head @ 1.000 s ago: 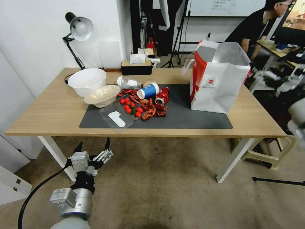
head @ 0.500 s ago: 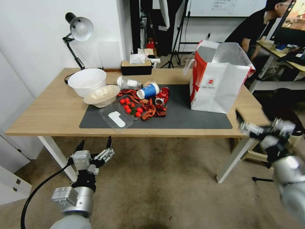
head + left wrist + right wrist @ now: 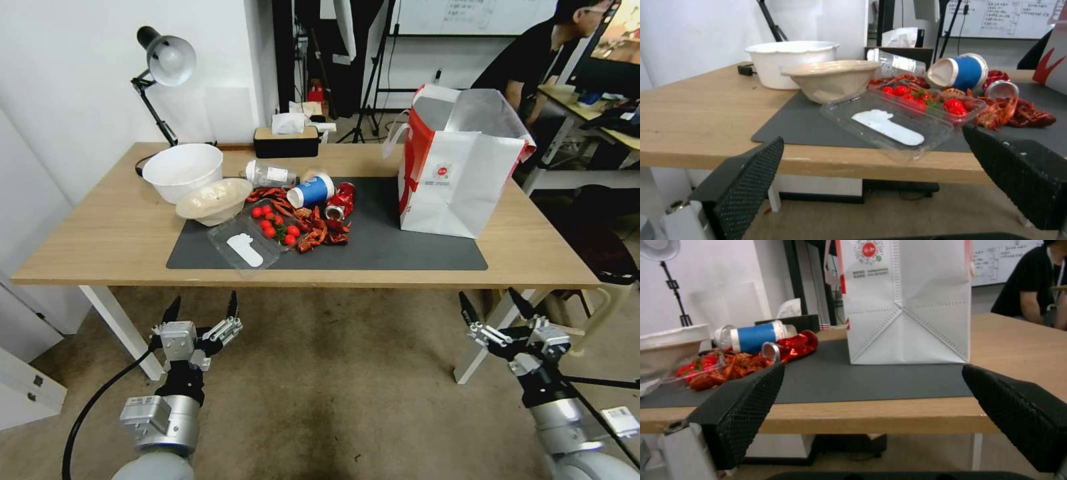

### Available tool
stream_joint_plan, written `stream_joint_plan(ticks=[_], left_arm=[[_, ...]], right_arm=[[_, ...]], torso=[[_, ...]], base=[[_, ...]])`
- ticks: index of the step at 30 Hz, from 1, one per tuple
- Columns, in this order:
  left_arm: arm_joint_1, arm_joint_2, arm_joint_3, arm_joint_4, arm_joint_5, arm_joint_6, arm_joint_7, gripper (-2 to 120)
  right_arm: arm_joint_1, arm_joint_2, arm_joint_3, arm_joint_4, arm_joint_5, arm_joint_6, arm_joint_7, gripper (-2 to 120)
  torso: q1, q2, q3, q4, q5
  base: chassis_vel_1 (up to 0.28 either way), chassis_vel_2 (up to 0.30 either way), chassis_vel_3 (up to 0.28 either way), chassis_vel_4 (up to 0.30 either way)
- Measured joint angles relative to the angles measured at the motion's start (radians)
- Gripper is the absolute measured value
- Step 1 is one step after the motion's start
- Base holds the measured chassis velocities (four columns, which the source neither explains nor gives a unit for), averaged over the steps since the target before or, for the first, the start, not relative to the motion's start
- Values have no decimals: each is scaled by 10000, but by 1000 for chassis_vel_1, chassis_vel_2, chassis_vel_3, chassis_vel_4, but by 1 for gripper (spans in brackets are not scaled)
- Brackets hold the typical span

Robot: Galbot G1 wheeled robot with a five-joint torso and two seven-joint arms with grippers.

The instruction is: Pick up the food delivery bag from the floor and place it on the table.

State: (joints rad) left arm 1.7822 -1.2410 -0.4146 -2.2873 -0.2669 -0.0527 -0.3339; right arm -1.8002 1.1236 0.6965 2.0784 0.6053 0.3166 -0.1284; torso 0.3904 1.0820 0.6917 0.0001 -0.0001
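Wide light-wood table with dark grey mat sits ahead of and above both your grippers. Large white paper delivery bag with red side panels already stands upright on it, at mat's right end, ahead of right gripper. Mottled brownish floor under grippers. Right gripper low below table edge, fingers spread, holding nothing. Left gripper low too, fingers apart, empty. You look done: placement complete by this evidence.
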Motion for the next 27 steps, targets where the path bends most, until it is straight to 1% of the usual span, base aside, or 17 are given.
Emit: stream_joint_plan(ticks=[7,27], left_arm=[[-36,12,41,201,23,-150,-221,100],[17,-89,81,289,73,-311,-411,100]], right_arm=[[111,58,-3,-48,85,-18,306,100],[146,-174,195,138,299,-162,300,100]], torso=[[0,0,0,-1,0],[1,-1,0,-1,1]], base=[[0,0,0,0],[0,0,0,0]])
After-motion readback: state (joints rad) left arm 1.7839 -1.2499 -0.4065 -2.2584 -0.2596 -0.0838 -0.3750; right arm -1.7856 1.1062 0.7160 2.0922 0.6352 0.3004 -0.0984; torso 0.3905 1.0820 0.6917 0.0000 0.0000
